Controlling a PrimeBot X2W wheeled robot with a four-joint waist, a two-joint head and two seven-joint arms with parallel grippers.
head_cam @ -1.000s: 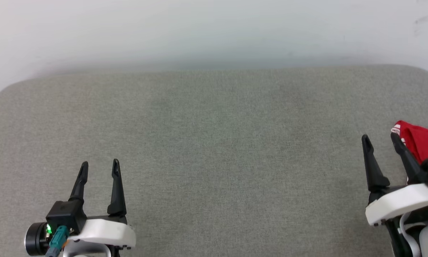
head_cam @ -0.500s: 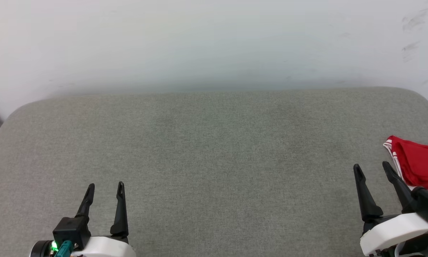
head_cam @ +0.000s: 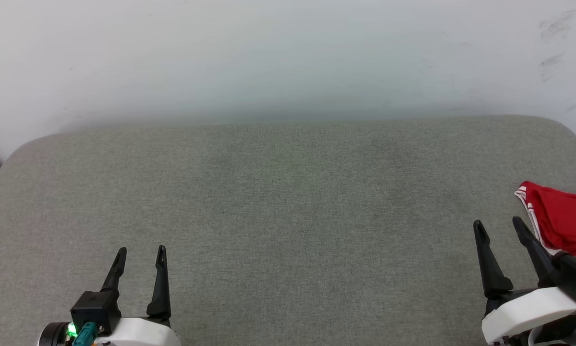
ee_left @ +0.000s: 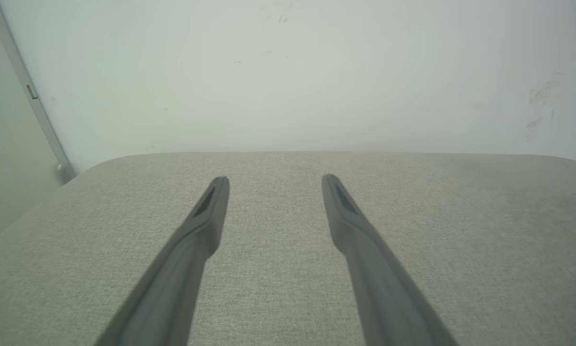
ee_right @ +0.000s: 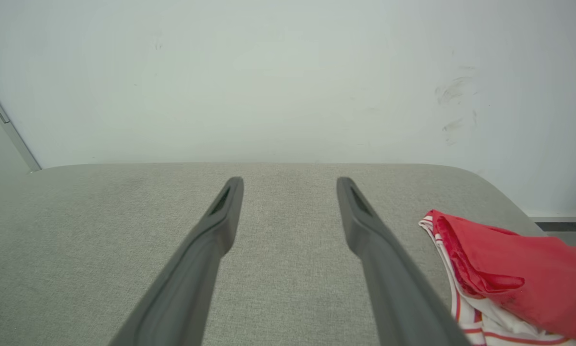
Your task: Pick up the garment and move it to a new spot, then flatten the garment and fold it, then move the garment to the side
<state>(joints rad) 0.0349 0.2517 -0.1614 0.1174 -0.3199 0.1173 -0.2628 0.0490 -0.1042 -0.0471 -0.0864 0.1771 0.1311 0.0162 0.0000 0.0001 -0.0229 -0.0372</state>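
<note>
**Garment [head_cam: 564, 223] lies at the right edge of the bench [head_cam: 288, 202]**

The grey bench gives a broad flat middle, room enough to spread cloth. The garment sits bunched at the edge, red layers lapped over white striped trim (loose, not a crisp fold). That suits either a shirt waiting for pickup or one set aside after folding. The right end effector [head_cam: 497, 222] hovers just beside it, jaws wide, holding nothing. The left end effector [head_cam: 141, 249] is well apart, equally wide and empty.
</note>
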